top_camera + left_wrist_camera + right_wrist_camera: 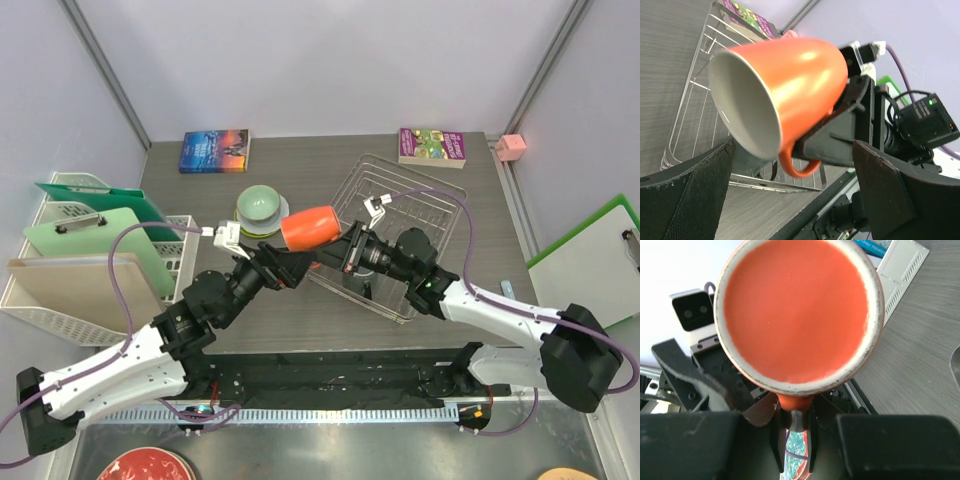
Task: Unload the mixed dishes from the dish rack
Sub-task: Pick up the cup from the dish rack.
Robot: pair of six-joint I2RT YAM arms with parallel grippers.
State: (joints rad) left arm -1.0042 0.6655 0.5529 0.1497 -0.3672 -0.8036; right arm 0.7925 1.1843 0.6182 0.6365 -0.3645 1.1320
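Mug handle-first in right end effector

**Orange mug aloft beside the rack**

The dish rack, a shallow rectangular basket of thin silver wire, sits flat and askew on the table. Just off its left edge, the orange mug is held in the air on its side. Its pale-lined mouth faces away from the rack and its handle points down. Further left of the rack, the mint-green bowl stands upright, stacked on a plate.

White shells, black joints on left arm and right arm. Purple cables and a green light behind right gripper.
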